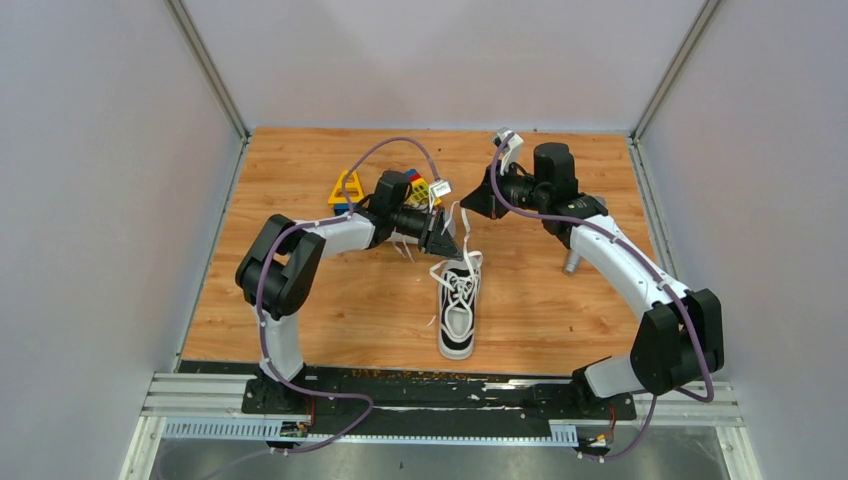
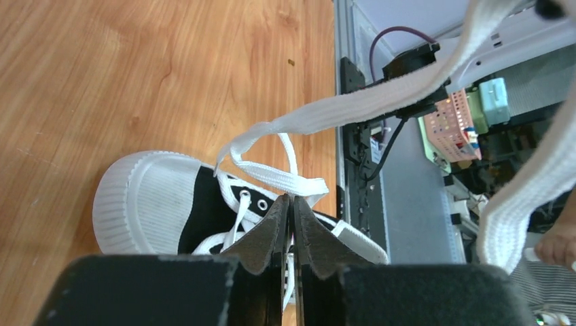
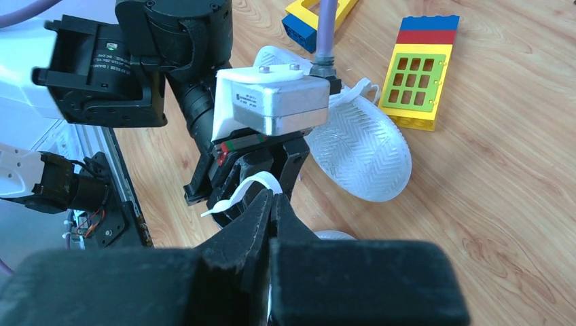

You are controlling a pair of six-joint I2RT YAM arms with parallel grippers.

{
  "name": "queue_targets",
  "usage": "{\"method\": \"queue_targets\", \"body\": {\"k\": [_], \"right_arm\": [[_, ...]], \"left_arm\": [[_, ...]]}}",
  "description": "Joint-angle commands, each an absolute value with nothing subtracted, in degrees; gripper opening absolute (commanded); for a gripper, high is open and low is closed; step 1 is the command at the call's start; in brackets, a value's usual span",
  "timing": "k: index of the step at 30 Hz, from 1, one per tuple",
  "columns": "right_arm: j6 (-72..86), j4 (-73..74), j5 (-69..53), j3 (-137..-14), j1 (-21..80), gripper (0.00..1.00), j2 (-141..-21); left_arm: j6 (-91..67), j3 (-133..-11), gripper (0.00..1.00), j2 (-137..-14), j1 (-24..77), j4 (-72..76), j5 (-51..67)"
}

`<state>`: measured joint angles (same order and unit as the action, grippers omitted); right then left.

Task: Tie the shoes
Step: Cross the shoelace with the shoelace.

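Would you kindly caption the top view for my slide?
Left gripper and right gripper work white laces on a black sneaker.

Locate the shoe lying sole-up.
Right wrist view: the sole-up shoe lies on the table's left half, behind the left arm, beside the yellow window block.

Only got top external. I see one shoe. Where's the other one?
Observer: Second shoe lies beside the yellow-and-green block, white sole facing the right wrist camera.
Operator: Right jaws?
Observer: Right gripper is shut; a white lace loop sits at its tips.
Operator: Left?
Observer: Left gripper shows only a thin slit, tips pointing at the upright shoe eyelets; can't tell if it pinches lace.
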<state>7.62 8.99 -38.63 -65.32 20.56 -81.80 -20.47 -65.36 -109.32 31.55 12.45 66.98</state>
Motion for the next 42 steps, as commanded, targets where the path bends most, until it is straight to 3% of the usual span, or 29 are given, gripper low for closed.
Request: {"method": "queue_targets", "body": {"k": [1,8,16,26,29,32,34,42], "right_arm": [[10.04,6.35,-39.14,-67.03,20.41,0.00,-81.91],[11.56,5.51,-38.66,-66.18,20.47,0.00,-82.28],[12.38,5.05,-38.93,-65.88,20.41,0.00,-82.36],[14.22,3.84,-39.22,-65.14,20.39,0.00,-83.14],[14.97,3.45,-39.23,-65.30,20.40,0.00,-83.47],[15.82,3.17,-39.14,-65.47,20.41,0.00,-83.66],[16.48,2.92,-39.03,-65.56,20.42,0.00,-83.82],[16.31,2.81,-38.67,-65.51,20.39,0.00,-83.98]], "left_arm": [[-32.02,-64.82,0.14,-110.98,30.76,23.41,70.56],[-47.74,-63.31,0.22,-114.86,29.62,42.02,74.69],[-46.14,-64.25,0.31,-115.40,29.62,37.82,73.62],[-44.87,-65.12,0.16,-115.29,29.62,35.59,73.04],[-44.76,-65.24,0.30,-115.31,29.62,34.72,72.69],[-45.58,-66.17,0.33,-115.80,29.60,34.02,72.71],[-46.54,-66.73,0.30,-116.35,29.62,34.54,72.75],[-48.13,-66.91,0.01,-117.08,29.61,36.47,73.12]]}}
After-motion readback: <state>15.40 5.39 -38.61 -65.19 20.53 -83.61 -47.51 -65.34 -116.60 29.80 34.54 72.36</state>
